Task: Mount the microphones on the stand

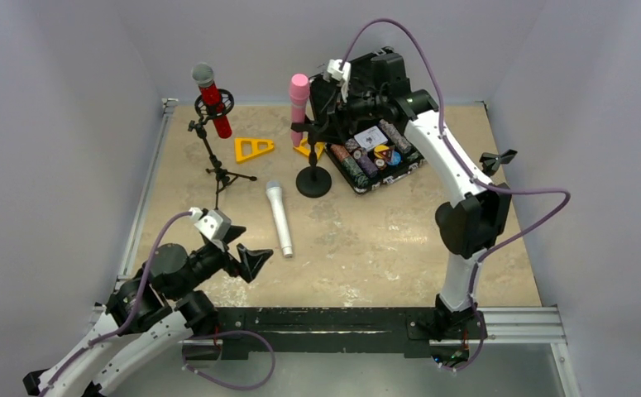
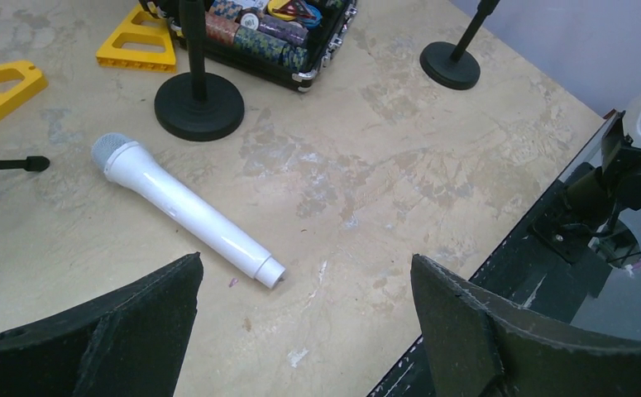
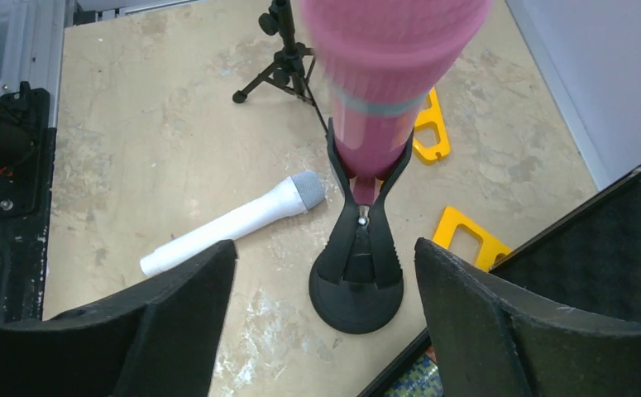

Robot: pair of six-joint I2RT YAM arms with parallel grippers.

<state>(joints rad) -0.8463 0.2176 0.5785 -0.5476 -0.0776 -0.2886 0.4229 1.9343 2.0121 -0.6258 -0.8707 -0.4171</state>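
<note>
Right now my left claw hangs well above the near left part of the table, its two fingers spread wide with nothing between them. Just beyond it the white microphone lies flat on the tabletop, loose from any stand. Its grey mesh head points toward the back, and its tail end is nearest my left claw, not touching. My right claw is up at the back of the table, likewise spread wide and pinching nothing. Through its wrist camera I look down past the pink microphone, which stands upright, head up, seated in the black clip of a round-footed stand. My right fingers sit to either side of that stand in the view, clear of both microphone and clip. The glittery red microphone, silver mesh head up and leaning a little, is held in the ring mount of a tripod stand at the back left. A yellow triangular piece lies between the two stands, with another like it beside the round foot. An open black case of poker chips sits just right of the pink microphone's stand. A second round-footed stand shows far right in my left wrist view, its top out of frame.
</note>
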